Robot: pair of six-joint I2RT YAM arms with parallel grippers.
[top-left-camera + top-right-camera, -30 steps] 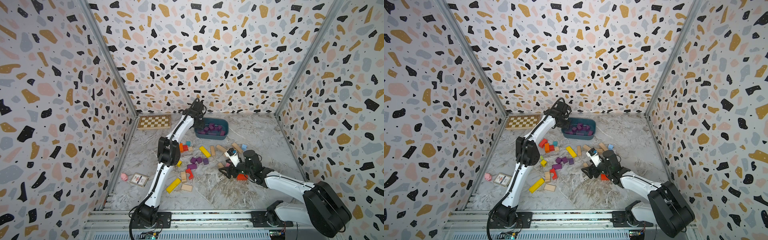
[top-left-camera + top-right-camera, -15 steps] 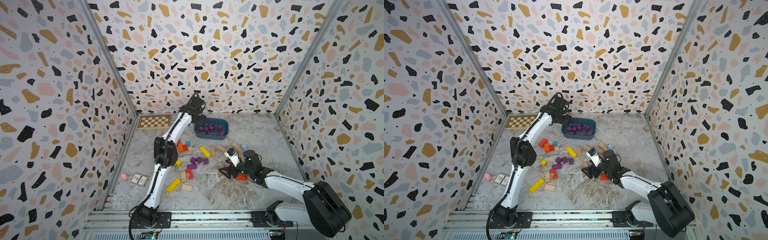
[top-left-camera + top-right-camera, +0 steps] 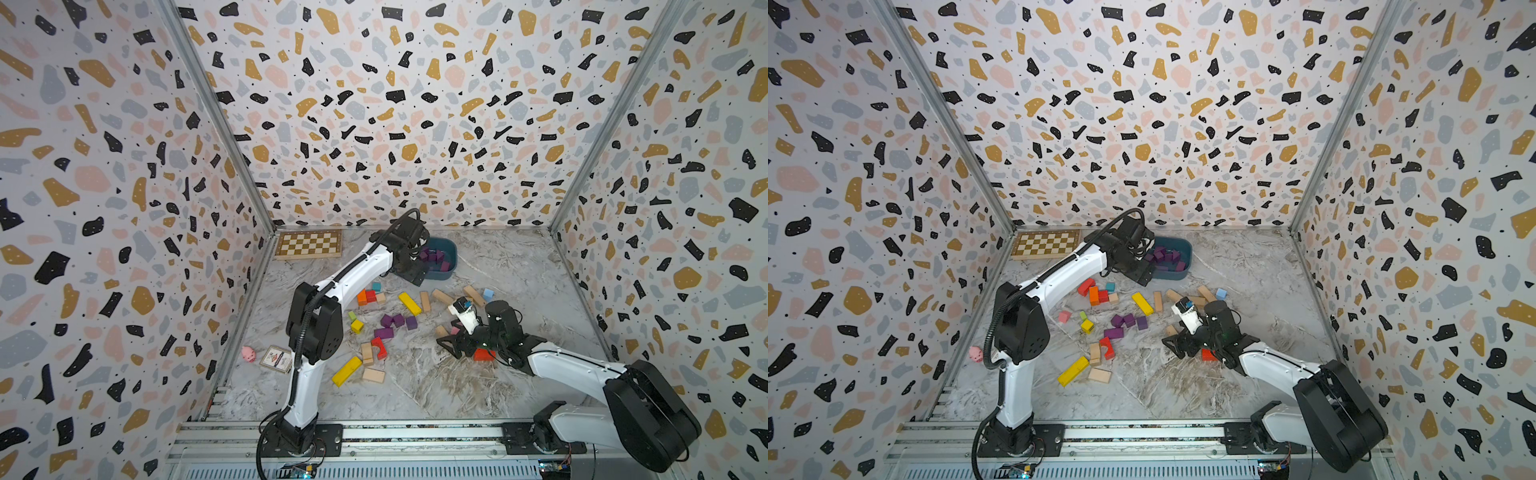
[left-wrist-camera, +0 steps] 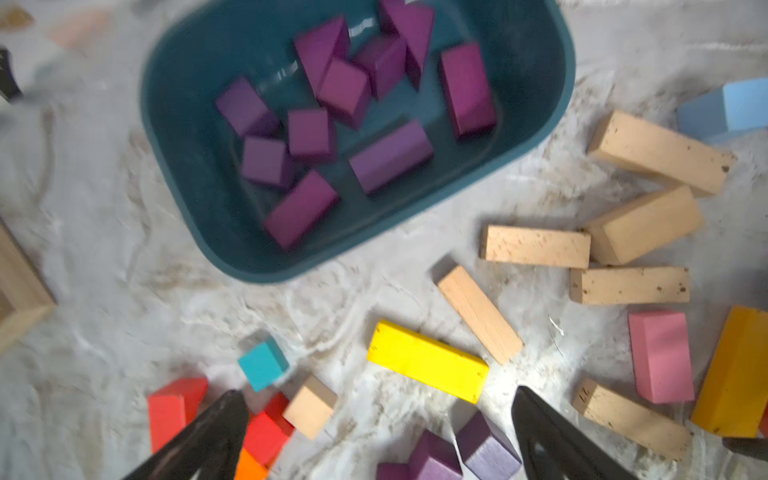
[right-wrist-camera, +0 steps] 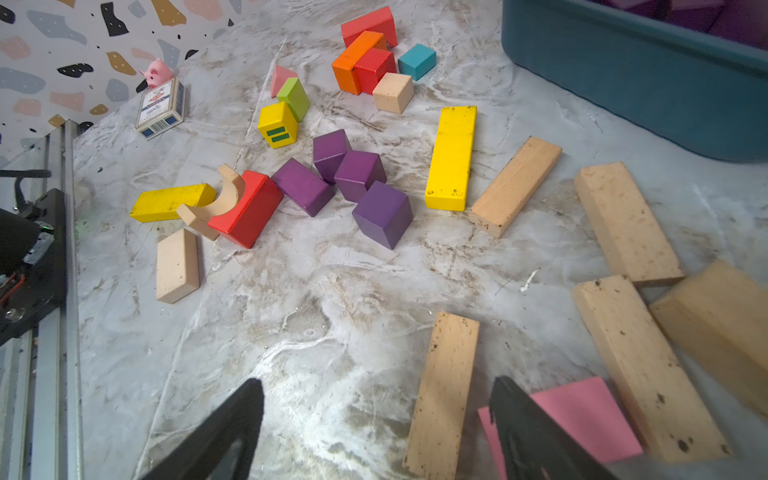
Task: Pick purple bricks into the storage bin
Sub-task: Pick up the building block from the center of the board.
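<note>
The enclosure's walls point(image 3: 374, 104) are covered in a white terrazzo pattern of black, ochre, pink and grey flecks, and the flat tabletop point(image 3: 498, 270) is marbled in grey-white with brown veins. The oblong plastic storage bin point(image 4: 540, 62) is coloured dark teal-blue. The small wooden purple bricks point(image 4: 390, 156) inside it are seen in deep matte purple, as are four more on the tabletop. The flat wooden chessboard point(image 3: 309, 244) is chequered in brown and cream. A long wooden bar point(image 4: 428, 361) is painted bright yellow, a small yellow cube point(image 5: 277, 124) is marked with two green stripes, and the plain wooden blocks point(image 4: 536, 246) are left tan with dark specks.
</note>
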